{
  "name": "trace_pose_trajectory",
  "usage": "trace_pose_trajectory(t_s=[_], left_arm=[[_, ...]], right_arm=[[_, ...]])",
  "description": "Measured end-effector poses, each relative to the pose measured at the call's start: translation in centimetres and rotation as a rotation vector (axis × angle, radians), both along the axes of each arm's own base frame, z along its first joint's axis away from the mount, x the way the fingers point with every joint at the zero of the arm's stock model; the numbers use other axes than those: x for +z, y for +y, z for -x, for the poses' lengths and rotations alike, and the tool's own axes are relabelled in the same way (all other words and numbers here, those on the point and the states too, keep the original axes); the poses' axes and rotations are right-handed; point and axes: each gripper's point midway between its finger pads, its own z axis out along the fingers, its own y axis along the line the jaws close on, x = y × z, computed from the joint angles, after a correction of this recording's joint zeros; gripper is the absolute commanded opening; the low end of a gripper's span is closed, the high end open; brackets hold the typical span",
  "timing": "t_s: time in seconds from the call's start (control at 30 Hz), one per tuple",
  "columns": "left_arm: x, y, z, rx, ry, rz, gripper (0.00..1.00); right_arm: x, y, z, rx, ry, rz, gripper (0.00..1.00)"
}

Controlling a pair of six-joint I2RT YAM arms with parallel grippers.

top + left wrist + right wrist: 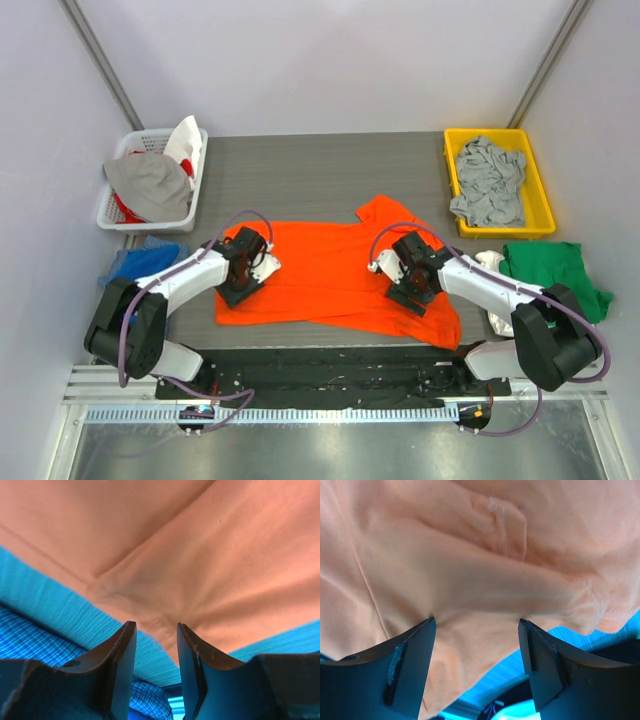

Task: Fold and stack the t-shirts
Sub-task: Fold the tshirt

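T-shirt on table, basket behind-left, tray behind-right

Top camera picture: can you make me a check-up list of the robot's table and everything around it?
Surface: dark grey table, no spills seen.
Job's things: orange t-shirt spread out mid-table; green t-shirt at right edge; grey t-shirt crumpled in yellow bin.
Clutter: white basket of clothes far left; blue cloth beside it.
Grippers: left gripper and right gripper both open, over the orange t-shirt.
Cables: purple cables arch above the shirt.
Surroundings: pale walls; metal rail at near edge.
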Motion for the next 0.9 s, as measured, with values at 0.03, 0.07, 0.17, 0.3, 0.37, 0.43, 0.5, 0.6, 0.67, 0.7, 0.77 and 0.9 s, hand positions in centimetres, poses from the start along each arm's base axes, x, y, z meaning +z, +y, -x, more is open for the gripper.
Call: trace_pose_trajectory(t_s=[0.03, 0.07, 0.17, 0.3, 0.37, 0.43, 0.5, 0.6, 0.67, 0.7, 0.77, 0.9], left_arm=[[0.3, -0.1, 0.0, 0.001, 0.001, 0.003, 0.43], [0.9, -0.3, -0.3, 0.002, -0.010, 0.014, 0.43], [2.8, -1.3, -1.7, 0.012, -0.070, 0.061, 0.44], [5.2, -2.5, -3.7, 0.015, -0.154, 0.117, 0.44], [5.9, -2.9, -4.4, 0.015, -0.177, 0.130, 0.45], [6.5, -3.2, -5.1, 0.015, -0.206, 0.141, 0.45], [6.9, -3.4, -6.1, 0.018, -0.238, 0.145, 0.45], [7.3, -3.9, -7.6, 0.022, -0.282, 0.149, 0.47], [7.6, -4.4, -9.0, 0.027, -0.314, 0.157, 0.47], [7.8, -4.7, -9.7, 0.029, -0.328, 0.160, 0.47], [7.9, -5.2, -10.9, 0.031, -0.350, 0.168, 0.47], [7.3, -5.9, -12.8, 0.052, -0.365, 0.174, 0.47]], right_arm=[[0.1, -0.2, 0.3, -0.001, 0.012, 0.009, 0.76], [0.2, -0.3, 0.4, -0.001, 0.019, 0.017, 0.77], [1.2, -0.3, -0.1, -0.006, 0.010, 0.024, 0.77], [3.5, 0.7, -2.4, -0.016, -0.066, 0.002, 0.78], [4.6, 1.1, -3.9, -0.026, -0.114, -0.005, 0.78], [5.6, 1.4, -5.5, -0.036, -0.167, -0.003, 0.77], [6.4, 1.7, -7.4, -0.050, -0.227, 0.008, 0.77], [7.5, 2.1, -11.0, -0.092, -0.299, 0.012, 0.76], [8.3, 2.4, -13.8, -0.150, -0.344, -0.014, 0.76], [8.7, 2.4, -15.4, -0.188, -0.369, -0.036, 0.76], [9.5, 2.5, -18.2, -0.259, -0.406, -0.085, 0.75], [10.1, 3.1, -24.4, -0.402, -0.450, -0.224, 0.72]])
